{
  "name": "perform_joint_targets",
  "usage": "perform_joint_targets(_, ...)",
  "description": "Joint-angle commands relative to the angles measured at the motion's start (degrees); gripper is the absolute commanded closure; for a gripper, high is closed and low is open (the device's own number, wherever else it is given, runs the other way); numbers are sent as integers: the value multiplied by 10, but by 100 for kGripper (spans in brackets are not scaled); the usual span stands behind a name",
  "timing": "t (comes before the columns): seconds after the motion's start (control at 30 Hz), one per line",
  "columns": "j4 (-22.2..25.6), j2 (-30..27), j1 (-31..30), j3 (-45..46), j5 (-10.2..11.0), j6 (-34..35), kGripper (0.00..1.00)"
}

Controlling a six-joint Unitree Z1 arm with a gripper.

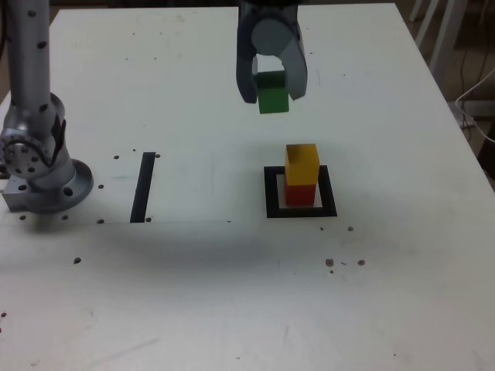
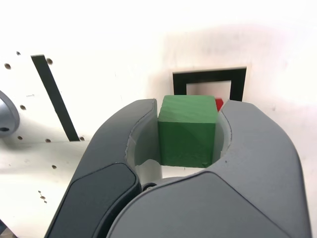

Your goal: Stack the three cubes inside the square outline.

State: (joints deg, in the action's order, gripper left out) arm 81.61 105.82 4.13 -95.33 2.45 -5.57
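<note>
A robot hand (image 1: 273, 91) hangs above a white table (image 1: 232, 294) in the upper centre of the exterior view, its two grey fingers (image 1: 246, 77) clamped on a green cube (image 1: 273, 94) held clear of the surface. Below it, just right of the frame's middle, a yellow cube (image 1: 302, 163) sits squarely on a red cube (image 1: 300, 193), the pair standing inside the square outline (image 1: 272, 197), a thick black frame with a white centre. The green cube is well apart from the stack, above and slightly toward the exterior view's left of it. A straight black strip (image 1: 143, 187) lies on the table at centre left, and the arm's grey base (image 1: 39, 166) stands at the left edge. The wrist view shows the green cube (image 2: 188, 130) pressed between both fingers (image 2: 257, 148), with the outline (image 2: 210, 79) and a sliver of red beyond it.
</note>
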Motion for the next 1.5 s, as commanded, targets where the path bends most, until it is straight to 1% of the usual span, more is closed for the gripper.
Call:
perform_joint_targets(0.0,4,2,-16,-2,2,18,83)
perform_joint_targets(0.2,4,7,-56,-2,0,61,83)
perform_joint_targets(0.47,1,13,-90,-16,-1,88,83)
perform_joint_targets(0.77,1,30,-97,-21,1,92,83)
perform_joint_targets(1.13,-6,51,-123,-32,0,109,83)
perform_joint_targets(1.47,-22,60,-119,-31,5,109,83)
